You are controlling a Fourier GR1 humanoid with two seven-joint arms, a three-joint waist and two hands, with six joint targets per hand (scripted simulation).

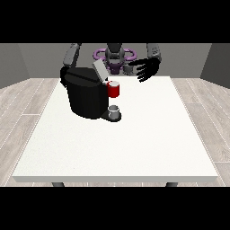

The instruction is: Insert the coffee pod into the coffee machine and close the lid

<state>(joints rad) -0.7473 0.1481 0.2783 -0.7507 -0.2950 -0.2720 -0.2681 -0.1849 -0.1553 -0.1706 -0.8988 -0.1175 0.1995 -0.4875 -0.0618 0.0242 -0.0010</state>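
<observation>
Grey walls and a pale wood-plank floor point(27, 96) frame a large white desk point(117, 143) that fills most of the front view. Behind its far edge stands the humanoid robot point(114, 56), small at the top of the view, grey-bodied with purple rings at its chest.

On the far left part of the desk sits a black coffee machine point(85, 96), by far the biggest object on the surface. Its grey lid point(99, 70) is tilted up and open, rising from the top of the machine toward the robot. On the machine's right side a red part point(114, 90) projects from the black body, just below the raised lid. Under it, on the machine's low base, stands a small grey cup point(114, 110).

The hand at the view's right point(147, 68) hovers above the far edge of the desk, to the right of the machine and apart from it, its black fingers spread wide and straight, holding nothing.

The hand at the view's left point(64, 74) shows only as a dark shape at the machine's upper left corner, below a grey arm point(72, 54) that comes down from the shoulder. Whether its fingers are open or closed cannot be told, since it merges with the black housing.

The coffee pod can be made out; it sits at the red part beneath the lid, its white top showing.
</observation>
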